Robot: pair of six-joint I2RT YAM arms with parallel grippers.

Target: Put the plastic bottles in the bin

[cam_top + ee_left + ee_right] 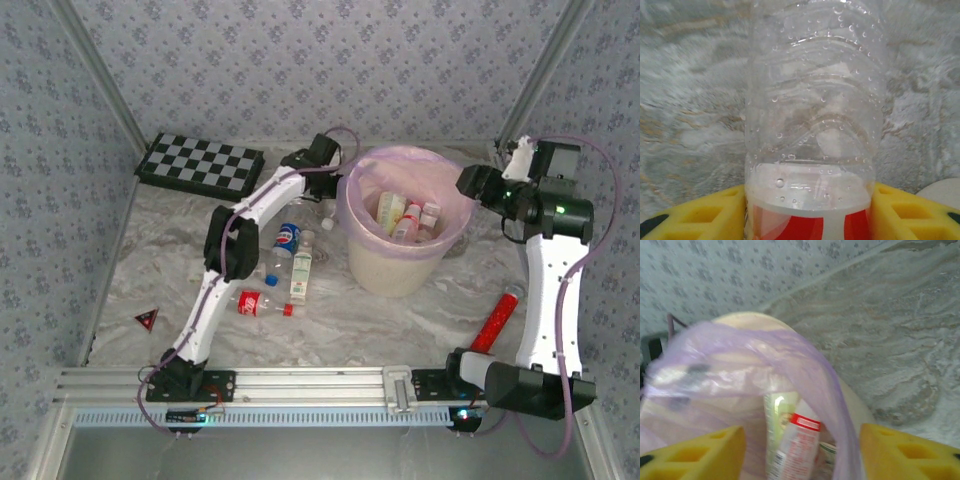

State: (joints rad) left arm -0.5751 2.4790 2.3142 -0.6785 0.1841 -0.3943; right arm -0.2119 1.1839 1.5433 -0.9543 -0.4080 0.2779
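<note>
The bin, a cream bucket lined with a pink-purple bag, stands right of centre and holds several bottles. My right gripper hangs over its right rim. In the right wrist view this gripper is open, with a red-labelled bottle lying in the bag below it. My left gripper reaches down just left of the bin. In the left wrist view the left gripper has its yellow fingers against both sides of a clear bottle with a red label. More bottles lie on the table, labelled blue, green and red.
A black-and-white chequered board lies at the back left. A red cylinder lies by the right arm's base. A small red-and-black triangle sits at the left edge. Patterned walls close in the table.
</note>
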